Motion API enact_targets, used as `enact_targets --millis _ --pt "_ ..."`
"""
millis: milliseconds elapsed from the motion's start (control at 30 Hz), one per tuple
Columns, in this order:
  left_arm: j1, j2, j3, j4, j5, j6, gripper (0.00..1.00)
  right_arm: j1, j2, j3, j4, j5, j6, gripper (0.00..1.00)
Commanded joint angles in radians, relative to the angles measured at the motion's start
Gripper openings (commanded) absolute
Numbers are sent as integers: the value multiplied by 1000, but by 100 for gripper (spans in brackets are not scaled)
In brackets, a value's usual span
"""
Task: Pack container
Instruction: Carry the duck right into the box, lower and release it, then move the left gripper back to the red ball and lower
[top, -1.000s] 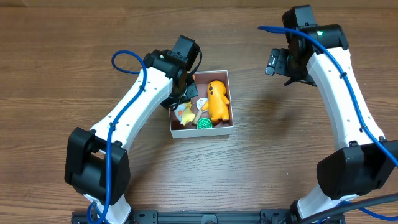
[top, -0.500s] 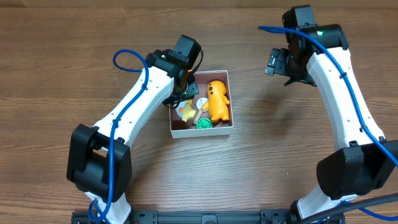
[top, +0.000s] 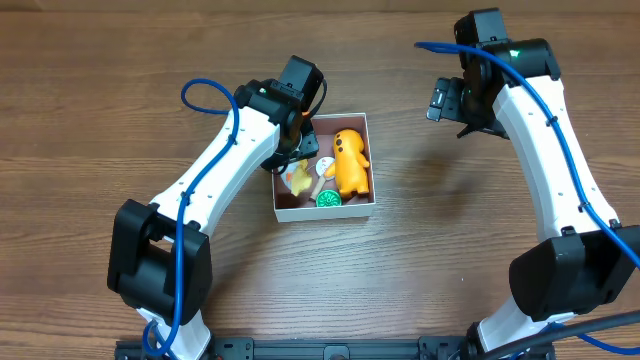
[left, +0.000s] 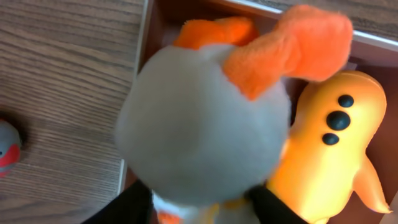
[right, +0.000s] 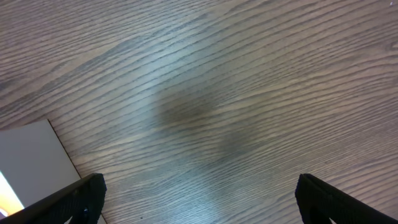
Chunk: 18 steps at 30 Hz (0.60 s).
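The container (top: 340, 210) sits near the middle of the table (top: 120, 80), pink inside showing. An orange toy (top: 351, 162) lies along its 3 o'clock side, with a green disc (top: 328, 199) at about 6 o'clock. Over the 10 o'clock corner hangs the left gripper (top: 300, 150), its fingers (left: 124, 208) opening to release a grey plush toy (left: 205, 118) with orange flaps, right beside the orange toy. Well off at the box's 2 o'clock, the right gripper (top: 450, 105) hovers above bare wood, its fingers (right: 74, 196) spread wide with nothing between them.
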Motion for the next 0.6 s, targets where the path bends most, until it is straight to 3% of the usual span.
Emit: enact_targets --millis 0,400,567 --pt "-5 13 -9 4 -16 32 53 0 -28 18 4 14 1 100" --pt "2 13 25 15 -16 130 53 0 -28 18 4 14 1 100" --pt "14 -19 94 -70 -28 196 53 0 -28 18 4 14 1 100"
